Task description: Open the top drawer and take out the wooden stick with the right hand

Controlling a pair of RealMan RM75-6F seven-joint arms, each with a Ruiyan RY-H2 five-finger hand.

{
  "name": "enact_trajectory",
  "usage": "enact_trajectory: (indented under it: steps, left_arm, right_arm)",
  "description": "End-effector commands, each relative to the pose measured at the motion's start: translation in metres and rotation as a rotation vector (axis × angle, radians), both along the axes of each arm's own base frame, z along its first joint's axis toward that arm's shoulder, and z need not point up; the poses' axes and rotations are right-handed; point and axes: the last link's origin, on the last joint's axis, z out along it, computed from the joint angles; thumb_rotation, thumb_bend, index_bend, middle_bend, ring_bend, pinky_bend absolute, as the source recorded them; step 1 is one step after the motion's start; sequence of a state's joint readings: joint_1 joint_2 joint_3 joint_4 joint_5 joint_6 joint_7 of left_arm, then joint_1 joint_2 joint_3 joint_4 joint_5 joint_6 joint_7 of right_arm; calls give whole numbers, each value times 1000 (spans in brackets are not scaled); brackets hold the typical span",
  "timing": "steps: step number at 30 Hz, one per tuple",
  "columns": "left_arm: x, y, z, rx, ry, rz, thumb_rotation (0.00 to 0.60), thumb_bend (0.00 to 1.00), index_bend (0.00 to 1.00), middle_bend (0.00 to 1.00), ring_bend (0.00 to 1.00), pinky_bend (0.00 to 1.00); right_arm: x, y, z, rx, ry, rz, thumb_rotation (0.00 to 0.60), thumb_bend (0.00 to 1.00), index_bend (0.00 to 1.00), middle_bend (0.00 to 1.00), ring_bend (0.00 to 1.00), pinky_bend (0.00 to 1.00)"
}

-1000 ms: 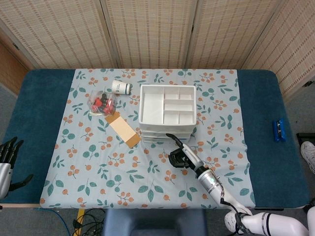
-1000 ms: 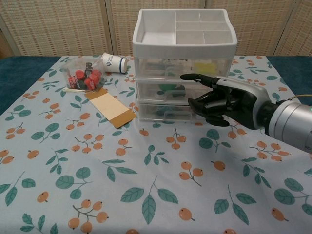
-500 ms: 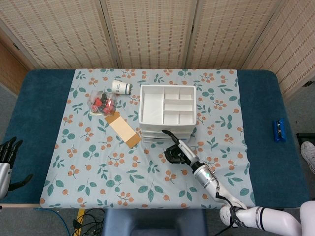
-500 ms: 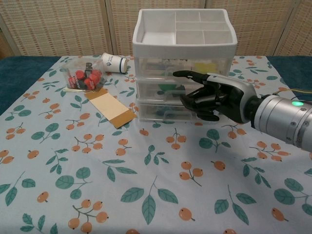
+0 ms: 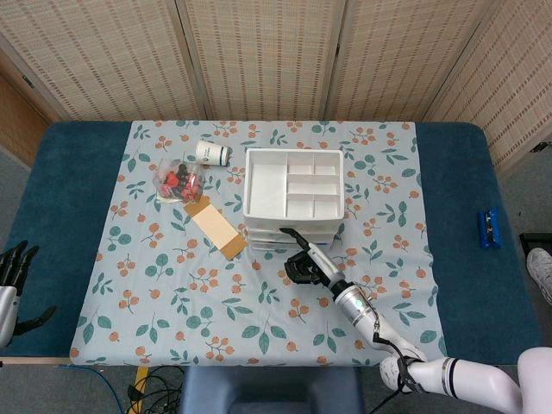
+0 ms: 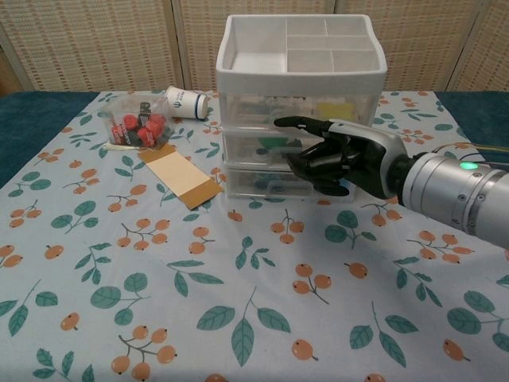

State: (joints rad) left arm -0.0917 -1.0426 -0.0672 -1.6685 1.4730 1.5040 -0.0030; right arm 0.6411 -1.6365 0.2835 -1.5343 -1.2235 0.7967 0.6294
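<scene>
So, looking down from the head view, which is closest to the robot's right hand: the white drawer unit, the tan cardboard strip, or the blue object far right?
From the right hand:
1. White drawer unit, just behind.
2. Tan cardboard strip, left.
3. Blue object, far right.

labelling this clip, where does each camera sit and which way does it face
Head view: sits high, looks steeply down on the table; shows the right hand and forearm at the drawer unit, and the left hand at the left edge.
Chest view: sits above the table's near edge, looks slanting down at the drawer unit and table top; shows only the right hand and forearm, hand empty with fingers curled.
Shared: drawer unit, right hand, cup, bag, card, cloth.
</scene>
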Motion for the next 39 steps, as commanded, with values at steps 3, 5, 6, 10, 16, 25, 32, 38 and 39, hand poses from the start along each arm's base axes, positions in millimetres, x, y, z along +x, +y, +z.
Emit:
enact_trajectory:
  steps: [3, 5, 6, 10, 16, 25, 32, 38, 39]
  left_arm:
    - [0, 0, 0, 1, 0, 2, 600, 159, 32, 0, 0, 73]
    - [0, 0, 0, 0, 1, 3, 600, 159, 32, 0, 0, 73]
    - [0, 1, 1, 0, 1, 3, 600, 159, 32, 0, 0, 73]
    - [0, 1, 1, 0, 3, 3, 600, 159, 32, 0, 0, 73]
    - [1, 2, 1, -1, 6, 4, 600, 159, 32, 0, 0, 73]
    - [2, 3, 1, -4, 10, 5, 600, 159, 32, 0, 0, 73]
    - [2, 2, -1, -9, 10, 5, 600, 159, 32, 0, 0, 73]
    - [2, 2, -1, -10, 10, 6, 600, 159, 32, 0, 0, 73]
    - [2, 1, -2, -10, 9, 7, 600, 159, 32, 0, 0, 73]
  right_arm:
    - [1, -2, -2, 1, 3, 2, 600, 582, 27, 834, 928, 928]
    - [1, -3, -2, 1, 4, 2, 600, 582, 42, 836, 928, 928]
    - [2, -4, -2, 1, 4, 3, 600, 583, 53, 839, 930, 928]
    - [2, -6, -3, -1, 2, 0, 600, 585, 95, 849, 936, 928]
    - [3, -9, -3, -5, -1, -5, 600, 591, 155, 860, 945, 928]
    - [1, -6, -2, 3, 2, 2, 600, 596, 196, 864, 948, 928]
    - [-5, 2, -2, 11, 1, 3, 600, 596, 202, 865, 948, 928]
    - [-6, 13, -1, 22, -3, 19, 600, 596, 202, 865, 948, 928]
    - [-6, 16, -1, 23, -5, 21, 600, 596, 202, 865, 948, 928]
